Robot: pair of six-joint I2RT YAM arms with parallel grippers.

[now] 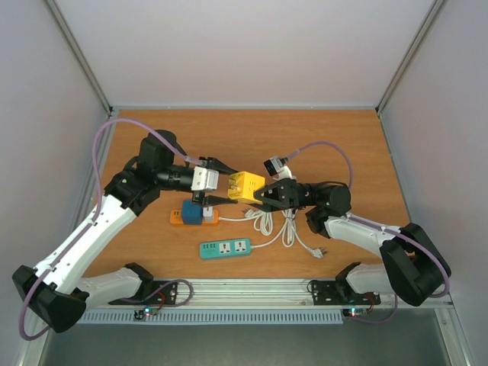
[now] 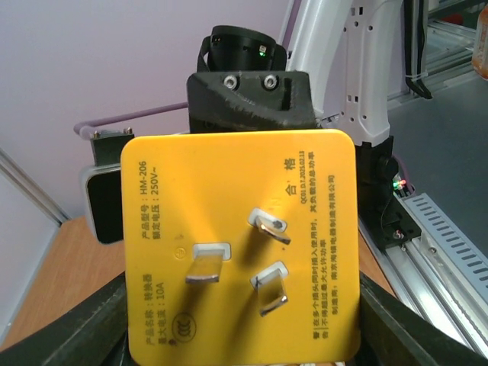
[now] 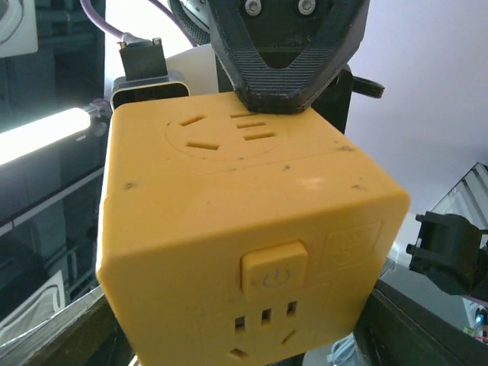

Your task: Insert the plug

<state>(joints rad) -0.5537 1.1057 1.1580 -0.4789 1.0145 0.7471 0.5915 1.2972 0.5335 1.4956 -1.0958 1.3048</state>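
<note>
Holding yellow plug cube (image 1: 245, 185) in left pincer (image 1: 229, 185), right pincer (image 1: 261, 195) flanking it, grip unclear, green strip (image 1: 226, 248), white cable (image 1: 267, 223) below

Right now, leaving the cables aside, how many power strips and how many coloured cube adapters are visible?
Power strips: 2, the orange strip and the green strip.
Cube adapters: 2, the yellow cube and the blue cube.
Total: 4.
A whitish piece beside the blue cube is too unclear to count.
</note>
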